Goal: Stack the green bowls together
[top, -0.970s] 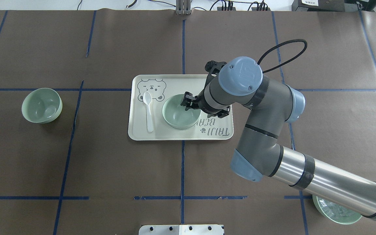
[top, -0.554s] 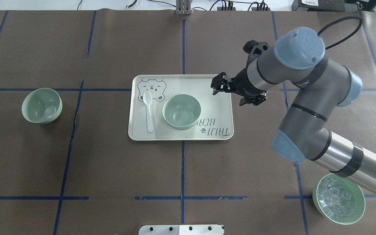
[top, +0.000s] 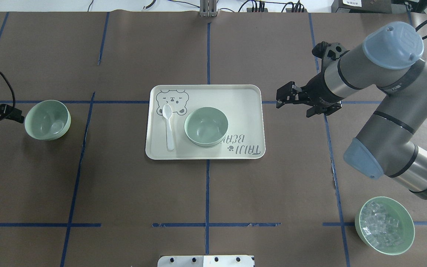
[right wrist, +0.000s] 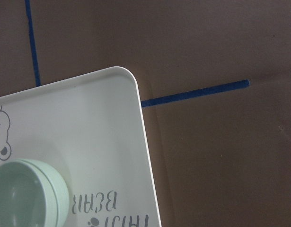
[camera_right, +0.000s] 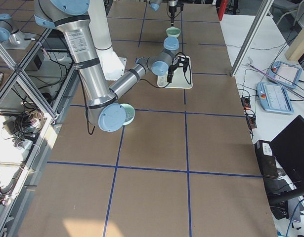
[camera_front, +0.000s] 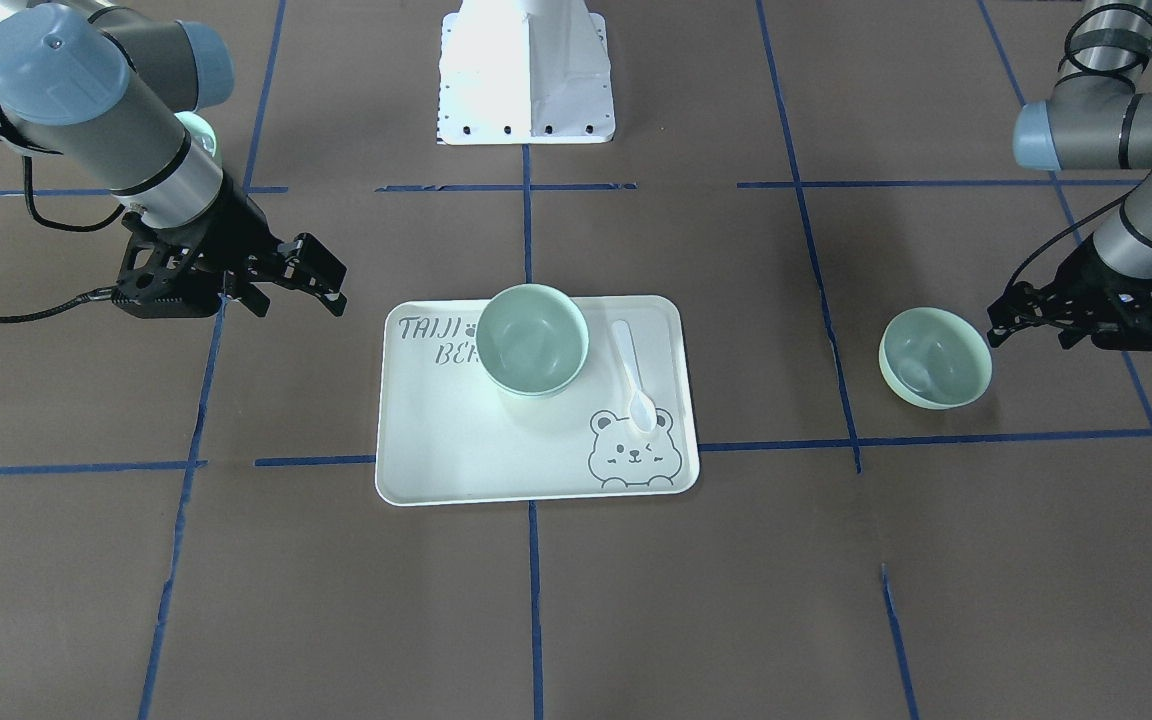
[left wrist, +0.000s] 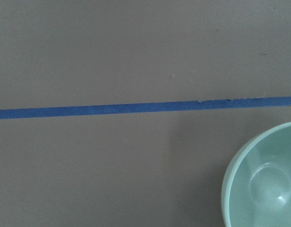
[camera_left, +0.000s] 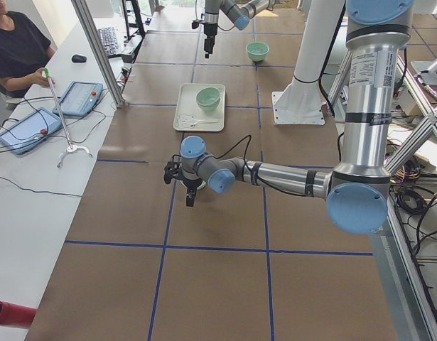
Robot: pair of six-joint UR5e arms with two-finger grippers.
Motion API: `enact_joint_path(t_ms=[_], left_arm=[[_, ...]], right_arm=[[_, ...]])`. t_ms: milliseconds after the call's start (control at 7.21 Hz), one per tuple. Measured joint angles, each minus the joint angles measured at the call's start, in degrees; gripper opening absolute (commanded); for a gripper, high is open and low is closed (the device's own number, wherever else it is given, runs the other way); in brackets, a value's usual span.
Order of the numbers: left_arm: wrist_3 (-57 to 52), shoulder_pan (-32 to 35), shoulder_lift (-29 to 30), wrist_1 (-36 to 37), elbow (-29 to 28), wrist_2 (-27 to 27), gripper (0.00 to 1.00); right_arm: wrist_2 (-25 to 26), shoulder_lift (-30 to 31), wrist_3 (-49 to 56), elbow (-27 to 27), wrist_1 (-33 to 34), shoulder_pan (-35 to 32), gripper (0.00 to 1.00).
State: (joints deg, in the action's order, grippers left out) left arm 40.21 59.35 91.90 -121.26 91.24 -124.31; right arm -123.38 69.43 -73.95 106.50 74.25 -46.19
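Three pale mint-green round plastic bowls [top: 206, 128]: two nested on one cream bear-print tray [top: 243, 96] mid-desk, a lone bowl [top: 47, 119] by the left edge. Right gripper [top: 280, 99] spread, empty; left gripper [camera_front: 996, 328] open, empty. Brown blue-taped desk [top: 124, 193].

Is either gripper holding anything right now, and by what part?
Nothing. The right gripper is open beside the tray; the left gripper is open beside a bowl, not gripping it.

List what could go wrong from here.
1. The lone green bowl sits upright on the table; the left gripper, beside its rim, could knock or roll it instead of gripping it.
2. Carried to the tray, it could clip the white spoon next to the green bowl on the tray.
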Motion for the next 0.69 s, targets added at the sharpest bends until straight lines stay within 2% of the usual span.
enact_joint_path(t_ms=[139,277,416,554,693], left_arm=[[0.3,-0.5,1.1,-0.4,-0.8,-0.1,0.93],[0.4,-0.8,2.1,-0.5,-1.9,-0.2,0.68],[0.4,-1.2,2.8,-0.6,-2.9,-0.3,0.27],[0.4,-1.6,3.2,-0.6,-3.6,-0.3,0.0],[0.4,-2.0,3.5,-0.6,-3.9,-0.5,0.0]], right_arm=[[0.0,0.1,0.1,0.1,0.0,0.0,1.0],[0.0,0.2,0.2,0.1,-0.1,0.0,1.0],[0.0,0.2,0.2,0.1,-0.1,0.0,1.0],[0.0,0.2,0.1,0.1,-0.1,0.0,1.0],[0.0,0.1,0.1,0.1,-0.1,0.0,1.0]])
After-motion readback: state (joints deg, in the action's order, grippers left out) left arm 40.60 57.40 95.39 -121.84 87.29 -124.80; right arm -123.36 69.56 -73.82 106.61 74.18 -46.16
